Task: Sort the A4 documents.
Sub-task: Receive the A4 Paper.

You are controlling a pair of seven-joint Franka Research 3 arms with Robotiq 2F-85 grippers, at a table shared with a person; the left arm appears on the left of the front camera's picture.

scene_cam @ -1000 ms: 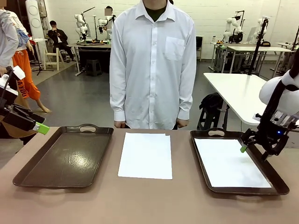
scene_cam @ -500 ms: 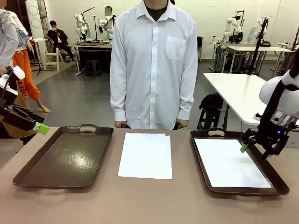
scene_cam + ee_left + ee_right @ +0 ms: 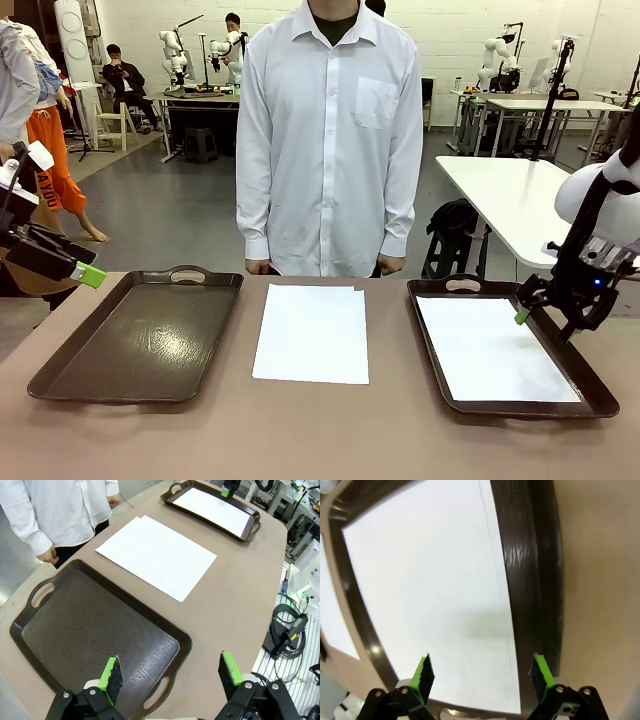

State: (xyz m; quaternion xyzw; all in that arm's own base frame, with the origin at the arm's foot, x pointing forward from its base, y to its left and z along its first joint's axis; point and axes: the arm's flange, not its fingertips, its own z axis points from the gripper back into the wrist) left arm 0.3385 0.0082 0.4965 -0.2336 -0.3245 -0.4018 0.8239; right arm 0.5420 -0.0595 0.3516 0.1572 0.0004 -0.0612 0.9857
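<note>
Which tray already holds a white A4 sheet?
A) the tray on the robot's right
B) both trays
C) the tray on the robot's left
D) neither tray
A: a white sheet lies flat inside the right tray, the left tray shows its bare dark floor, and the other sheets lie on the table between the trays.

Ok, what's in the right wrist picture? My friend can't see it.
The right claw hangs open above a white sheet of paper lying in a dark brown tray. Tan table shows past the tray's rim.
</note>
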